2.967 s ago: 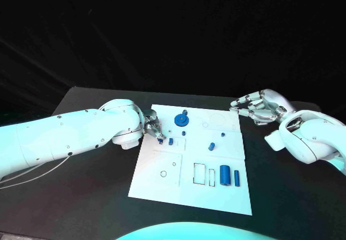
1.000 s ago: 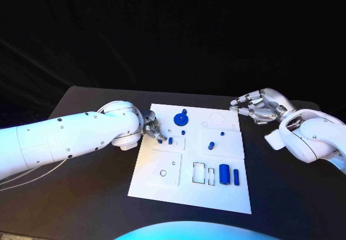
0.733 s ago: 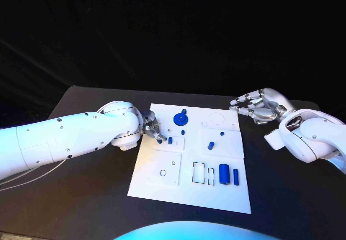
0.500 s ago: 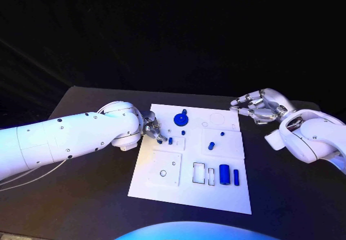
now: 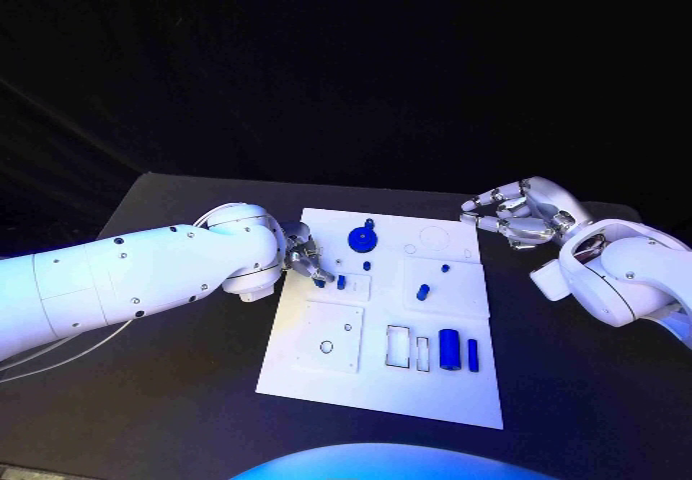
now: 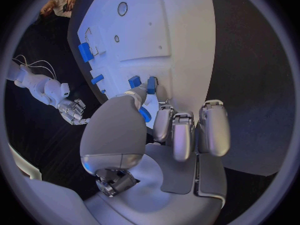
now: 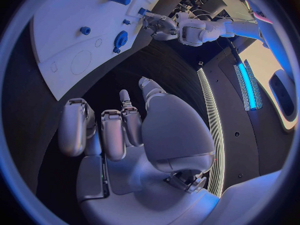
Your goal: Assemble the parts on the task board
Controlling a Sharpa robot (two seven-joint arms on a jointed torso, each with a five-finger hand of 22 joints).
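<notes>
The black table (image 5: 173, 380) fills the lower frame, with the white task board (image 5: 382, 385) at its centre. At centre left, the left hand (image 5: 302, 254) pinches a small blue part (image 6: 143, 113) at the board's edge. At upper right, the right hand (image 5: 515, 214) hovers off the board, fingers (image 7: 114, 132) curled, holding nothing.

White task board (image 5: 378, 390) lying flat mid-surface. Blue gear (image 5: 361, 238) sitting near its far edge, two blue cylinders (image 5: 450, 348) lying side by side at its right; small blue pegs (image 5: 421, 292) scattered between.
</notes>
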